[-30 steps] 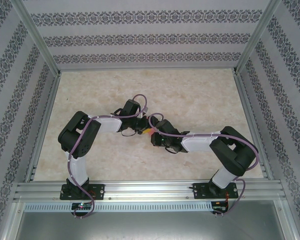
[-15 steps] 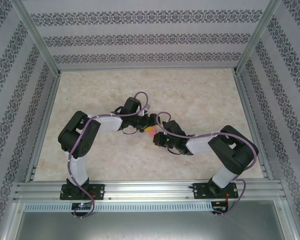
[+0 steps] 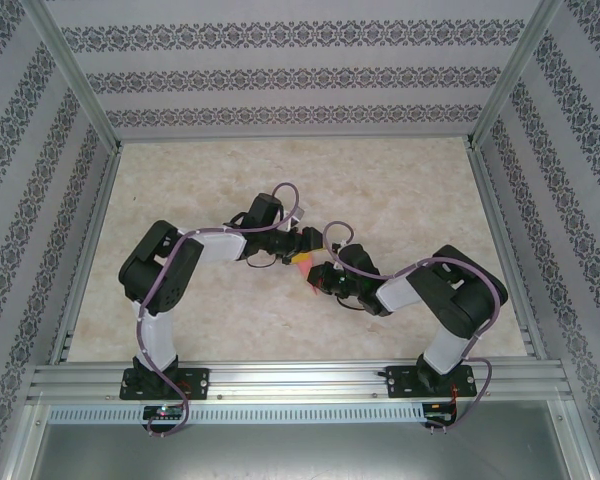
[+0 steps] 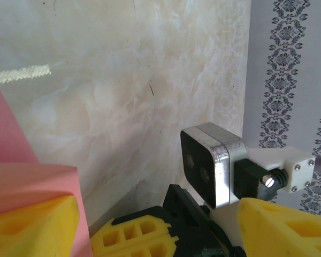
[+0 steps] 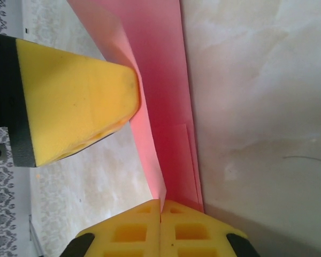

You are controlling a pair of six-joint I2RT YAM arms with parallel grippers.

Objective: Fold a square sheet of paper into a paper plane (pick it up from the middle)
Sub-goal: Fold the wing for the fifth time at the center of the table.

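The square sheet of paper (image 5: 163, 101) is pink-red and folded into a long, layered strip with a crease. I cannot tell from here whether it has the paper plane's shape. My right gripper (image 5: 160, 206) is shut on the strip's near end, its yellow pads pressed together. My left gripper (image 4: 155, 227) stands open. One of its yellow fingers (image 5: 77, 99) rests against the paper's side, and the paper (image 4: 27, 176) lies along that finger. In the top view both grippers, left (image 3: 296, 248) and right (image 3: 317, 282), meet tip to tip at mid-table.
The right wrist's camera housing (image 4: 211, 163) sits between my left fingers, close ahead. The marble-look tabletop (image 3: 400, 190) is bounded by aluminium rails (image 3: 500, 230) and patterned walls (image 3: 280, 75). Purple cables loop over both arms.
My right gripper has shut on the paper and turned in place. The left gripper has moved slightly to the right.
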